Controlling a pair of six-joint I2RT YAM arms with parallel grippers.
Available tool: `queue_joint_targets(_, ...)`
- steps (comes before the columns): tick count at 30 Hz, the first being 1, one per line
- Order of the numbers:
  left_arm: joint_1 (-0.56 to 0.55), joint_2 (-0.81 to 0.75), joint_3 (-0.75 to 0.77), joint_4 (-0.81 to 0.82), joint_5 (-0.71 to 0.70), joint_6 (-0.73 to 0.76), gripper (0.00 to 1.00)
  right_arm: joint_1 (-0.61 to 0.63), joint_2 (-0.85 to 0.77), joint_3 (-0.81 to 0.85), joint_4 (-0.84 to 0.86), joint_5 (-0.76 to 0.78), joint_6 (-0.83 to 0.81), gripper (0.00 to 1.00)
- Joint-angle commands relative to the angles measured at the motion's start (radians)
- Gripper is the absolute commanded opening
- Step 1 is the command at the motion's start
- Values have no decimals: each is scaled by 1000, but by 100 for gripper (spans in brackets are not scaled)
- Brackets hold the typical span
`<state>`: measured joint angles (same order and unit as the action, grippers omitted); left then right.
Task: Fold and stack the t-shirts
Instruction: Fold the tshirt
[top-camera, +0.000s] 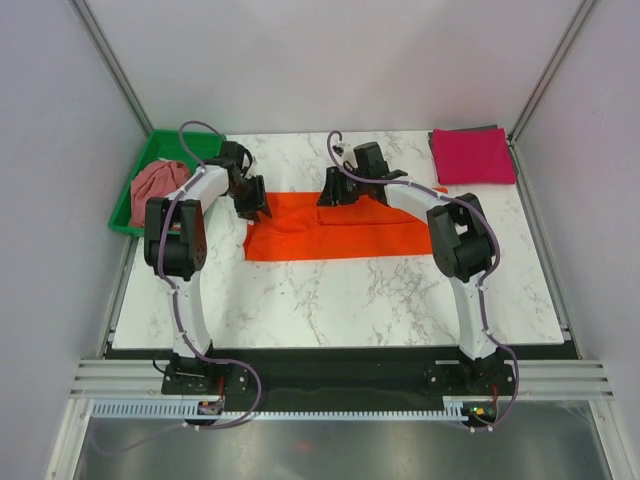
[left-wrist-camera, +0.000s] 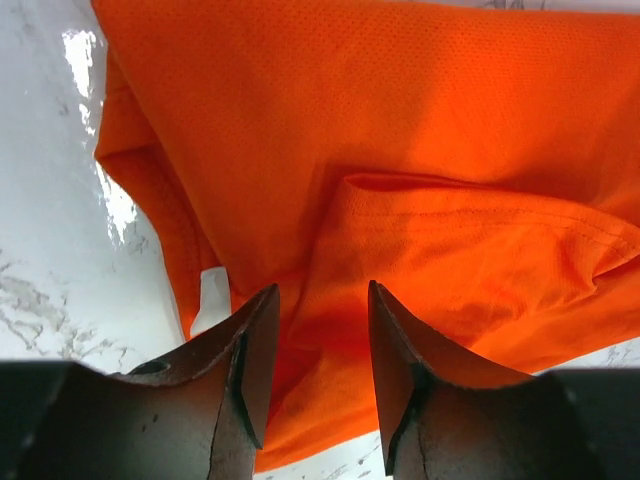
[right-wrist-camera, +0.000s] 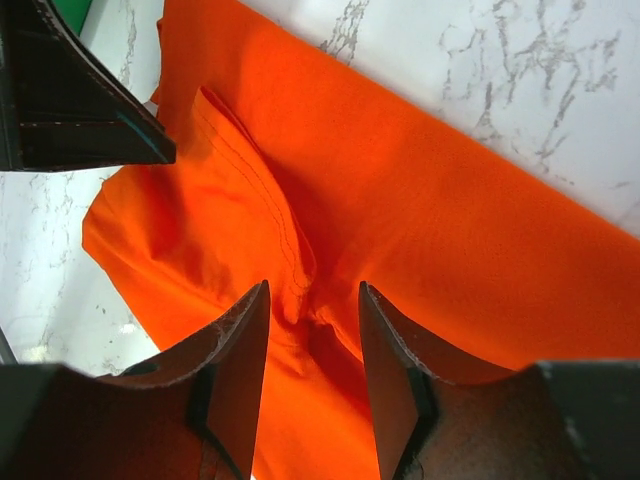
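Starting from the near edge, a stretch of bare marble table (top-camera: 330, 300) separates the arm bases from the orange t-shirt (top-camera: 300, 238). The shirt lies across the middle of the table as a wide band, partly folded, with a flap of its own cloth doubled over on top near the far edge. Both arms reach to that far edge. The left gripper (left-wrist-camera: 320, 295) is over the shirt's left end, where a sleeve-like flap (left-wrist-camera: 470, 270) lies on the body. Its jaws are apart, with cloth showing between them and nothing clamped. The right gripper (right-wrist-camera: 312, 292) is toward the middle of the far edge, its jaws also apart, straddling a small pucker beside a stitched hem. I cannot tell whether either set of fingertips is pressing into the cloth or sitting just above it.

Farther back, a dusty rose t-shirt (top-camera: 158, 185) lies bunched in the green tray (top-camera: 195, 142) at the far left, unfolded. A magenta-pink t-shirt (top-camera: 472, 155) lies flat and square at the far right corner — apparently the start of the stack.

I judge the step to be folding the orange shirt, about midway. The next move calls for both grippers to pinch the far edge cleanly, top layer and flap together, then carry it over in step so the band halves without skewing.
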<state>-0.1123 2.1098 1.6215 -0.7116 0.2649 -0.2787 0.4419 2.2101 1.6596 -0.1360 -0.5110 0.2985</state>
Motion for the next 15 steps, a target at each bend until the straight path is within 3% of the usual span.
queue_joint_targets(1,8,32,67,-2,52,38,48,11,20,68,18,-44,-42,49)
queue_joint_targets(6,10,52,86,-2,73,50,45,24,54,77,16,-15,-45,48)
queue_joint_targets(9,8,58,95,-3,85,55,37,27,83,97,15,-8,-39,48)
queue_joint_targets(15,8,53,116,0,102,59,5,29,95,111,26,5,-36,43)
